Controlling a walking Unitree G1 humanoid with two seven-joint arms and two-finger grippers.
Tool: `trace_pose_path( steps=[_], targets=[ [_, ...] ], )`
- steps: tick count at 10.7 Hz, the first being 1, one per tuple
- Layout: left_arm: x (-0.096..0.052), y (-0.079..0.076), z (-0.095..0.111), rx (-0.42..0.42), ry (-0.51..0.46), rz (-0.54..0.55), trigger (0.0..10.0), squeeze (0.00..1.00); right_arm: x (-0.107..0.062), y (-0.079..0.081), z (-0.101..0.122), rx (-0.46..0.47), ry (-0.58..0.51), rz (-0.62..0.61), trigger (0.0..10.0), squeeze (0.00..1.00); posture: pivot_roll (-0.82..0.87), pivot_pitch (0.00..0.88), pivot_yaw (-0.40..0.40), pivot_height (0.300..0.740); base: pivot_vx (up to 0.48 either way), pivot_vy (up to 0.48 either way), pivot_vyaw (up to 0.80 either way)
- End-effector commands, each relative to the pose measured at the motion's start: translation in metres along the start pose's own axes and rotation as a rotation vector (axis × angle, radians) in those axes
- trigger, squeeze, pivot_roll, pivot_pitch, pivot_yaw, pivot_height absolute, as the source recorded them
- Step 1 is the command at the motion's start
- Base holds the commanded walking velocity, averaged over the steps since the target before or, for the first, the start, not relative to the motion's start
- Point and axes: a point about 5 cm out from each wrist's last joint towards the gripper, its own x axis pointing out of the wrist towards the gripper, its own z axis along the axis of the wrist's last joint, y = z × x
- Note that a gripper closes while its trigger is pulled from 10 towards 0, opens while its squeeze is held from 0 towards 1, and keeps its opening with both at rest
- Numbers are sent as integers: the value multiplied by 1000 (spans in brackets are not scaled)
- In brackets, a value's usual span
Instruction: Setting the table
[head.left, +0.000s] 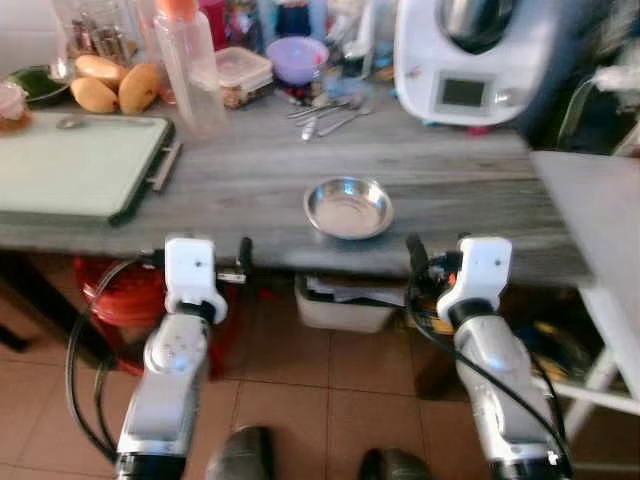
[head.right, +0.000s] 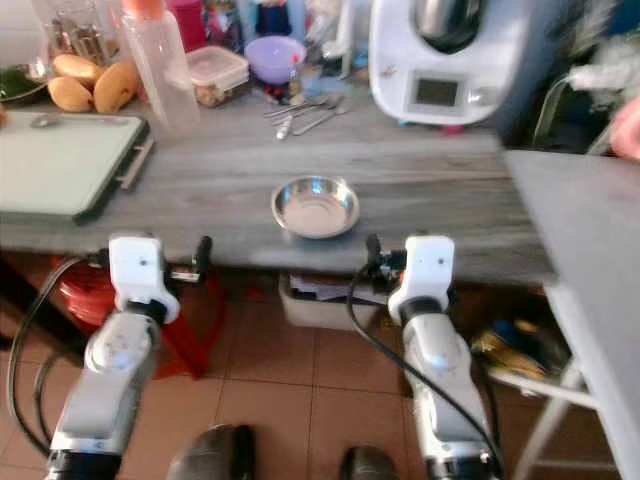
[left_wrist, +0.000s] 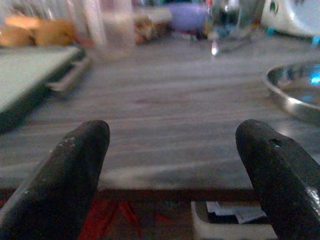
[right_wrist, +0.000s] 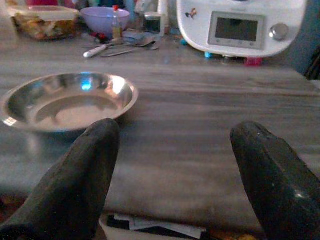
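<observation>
From the left eye, a steel bowl (head.left: 348, 207) sits close to the front edge of the grey wooden tabletop (head.left: 450, 180), about midway along it. A green cutting board (head.left: 75, 165) lies at the left end, with a clear plastic bottle (head.left: 190, 65) standing just behind its far right corner. Some loose cutlery (head.left: 325, 115) lies toward the back edge, a purple bowl (head.left: 297, 58) behind it, and a white kitchen machine (head.left: 465, 60) stands at the back right. The left gripper (head.left: 243, 262) and the right gripper (head.left: 418, 258) both hang just in front of the table's front edge, at either side of the steel bowl and touching nothing.

From the right eye the same layout shows: the bowl near the front edge between the two arms, and a red stool (head.right: 90, 290) on the tiled floor (head.right: 300, 380) under the table.

Along the left wrist, the two black fingers (left_wrist: 65, 175) stand wide apart, released, level with the table's front edge. The steel bowl's rim shows off to one side, apart from them.

Along the right wrist, its fingers (right_wrist: 80, 175) are spread open too, holding nothing. The bowl lies just beyond one fingertip on the tabletop, and the white machine stands farther back.
</observation>
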Motion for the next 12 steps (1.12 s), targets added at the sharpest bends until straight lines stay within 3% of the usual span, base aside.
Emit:
trace_pose_path(
  steps=[1,3,4,5,7,12],
  targets=[
    [-4,2,-6,-1,25,12,10000,0,4,-3,7,-14,-26,-15,10000,0,-2,0,14,740,-259,0,0],
    [-5,2,-6,-1,25,11,10000,0,5,-2,2,14,19,-53,10000,0,0,0,13,740,-242,0,0],
    [-4,2,-6,-2,25,10,10000,0,6,-6,1,-43,18,-106,10000,0,0,0,14,740,-247,0,0],
    [-4,2,-6,-1,25,10,10000,0,6,-3,1,25,32,-61,10000,0,1,0,14,740,-244,0,0],
    [-5,2,-7,-2,28,10,10000,0,6,-4,1,16,31,-50,10000,0,1,0,12,740,-276,0,0],
    [-6,-3,-2,-1,-23,-46,10000,0,6,-2,5,22,8,-34,10000,0,3,0,12,740,0,0,0]
  ],
)
